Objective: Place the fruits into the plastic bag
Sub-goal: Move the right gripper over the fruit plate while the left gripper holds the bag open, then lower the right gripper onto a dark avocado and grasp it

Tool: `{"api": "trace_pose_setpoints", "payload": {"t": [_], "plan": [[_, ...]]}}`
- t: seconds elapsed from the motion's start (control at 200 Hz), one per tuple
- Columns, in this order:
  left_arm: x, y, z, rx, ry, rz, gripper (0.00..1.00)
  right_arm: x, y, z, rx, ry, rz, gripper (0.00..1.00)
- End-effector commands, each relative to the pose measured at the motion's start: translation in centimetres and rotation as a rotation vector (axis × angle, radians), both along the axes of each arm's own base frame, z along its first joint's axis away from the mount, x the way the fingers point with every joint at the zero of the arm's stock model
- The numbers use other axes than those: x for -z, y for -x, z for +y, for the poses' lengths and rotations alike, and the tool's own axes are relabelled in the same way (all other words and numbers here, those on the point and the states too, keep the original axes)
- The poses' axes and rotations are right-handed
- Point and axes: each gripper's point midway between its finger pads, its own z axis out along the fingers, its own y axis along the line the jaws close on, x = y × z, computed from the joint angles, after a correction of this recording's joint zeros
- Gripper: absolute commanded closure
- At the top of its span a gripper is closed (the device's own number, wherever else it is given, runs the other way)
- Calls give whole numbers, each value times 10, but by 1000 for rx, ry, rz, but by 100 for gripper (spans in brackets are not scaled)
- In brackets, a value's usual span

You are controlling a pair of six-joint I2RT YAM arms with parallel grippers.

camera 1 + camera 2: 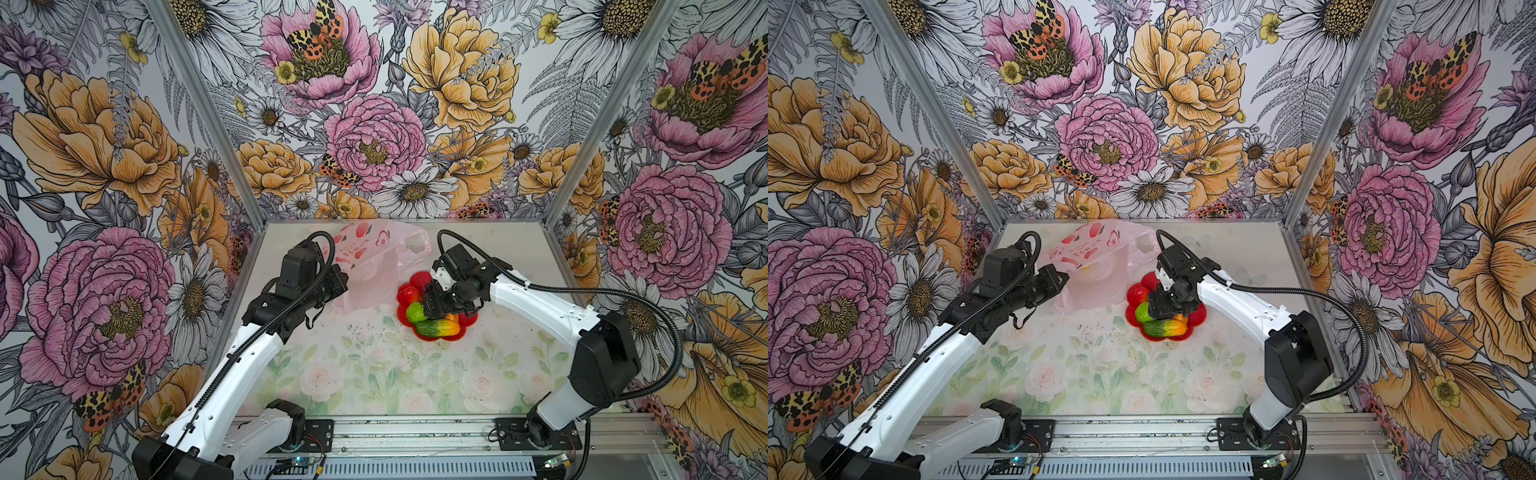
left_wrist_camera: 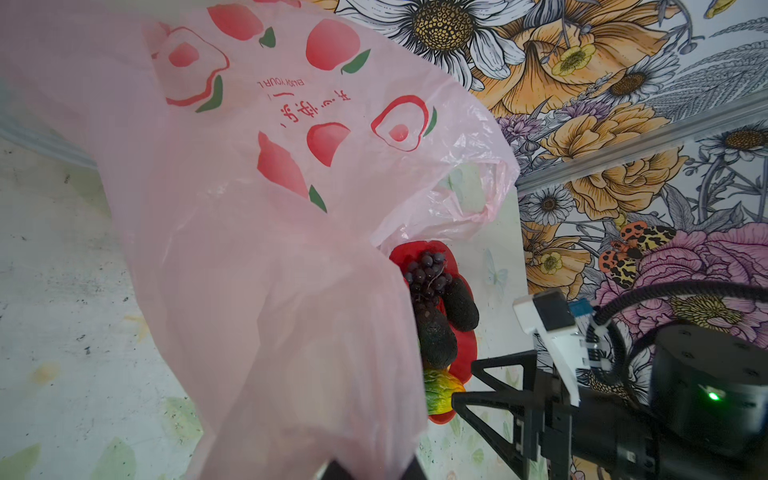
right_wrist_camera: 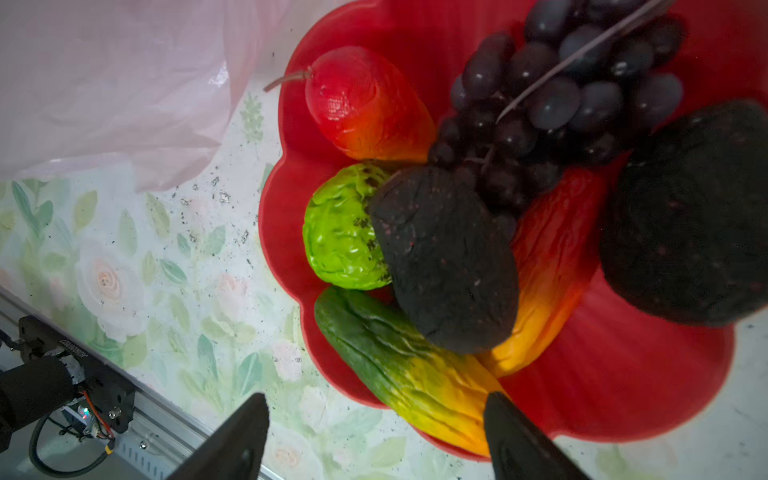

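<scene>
The pink plastic bag (image 1: 374,266) (image 2: 249,208) lies at the back of the table, and my left gripper (image 1: 338,286) (image 2: 374,467) is shut on its lifted edge. The fruits sit piled in a red flower-shaped plate (image 3: 623,374) (image 1: 465,321). They are a red-yellow peach (image 3: 365,104), a green lime (image 3: 336,232), two dark avocados (image 3: 449,257) (image 3: 690,216), a purple grape bunch (image 3: 552,95), a red-to-yellow fruit (image 3: 552,266) and a green-orange mango (image 3: 399,365). My right gripper (image 3: 374,432) (image 1: 430,303) hovers open just above the plate, its fingers over a dark avocado.
Both arm bases stand on the metal rail (image 1: 415,432) along the front edge. Flowered walls close in the left, back and right sides. The bag's mouth faces the plate, a small gap away. Black specks dot the mat (image 1: 365,328).
</scene>
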Motion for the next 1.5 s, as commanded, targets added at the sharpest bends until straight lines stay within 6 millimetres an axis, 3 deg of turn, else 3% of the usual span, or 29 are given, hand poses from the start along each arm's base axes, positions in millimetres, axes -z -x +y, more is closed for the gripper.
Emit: {"api": "trace_pose_setpoints", "payload": {"t": [0.0,0.375,0.69,0.831,1.096,1.226,1.356,1.496], "plan": [[-20,-4,-1,20,20,-59,100,-4,-22,6,-54,21,-74,20],[-20,-10,0,16,22,-50,100,15,-41,-7,-73,143,-99,23],[-16,-14,0,6,35,-32,100,33,-46,-8,-86,160,-59,26],[-16,-14,0,4,38,-33,100,35,-49,-9,-78,155,-52,38],[-13,-16,-2,9,44,-16,100,7,-48,-6,-78,89,-98,70],[-15,-16,-3,11,44,-22,100,-10,-45,-8,-60,30,-107,74],[-19,-15,-4,18,48,-33,100,-48,-37,-7,10,-117,-110,77],[-24,-14,-10,37,52,-48,100,-89,-24,31,63,-388,-63,77]]}}
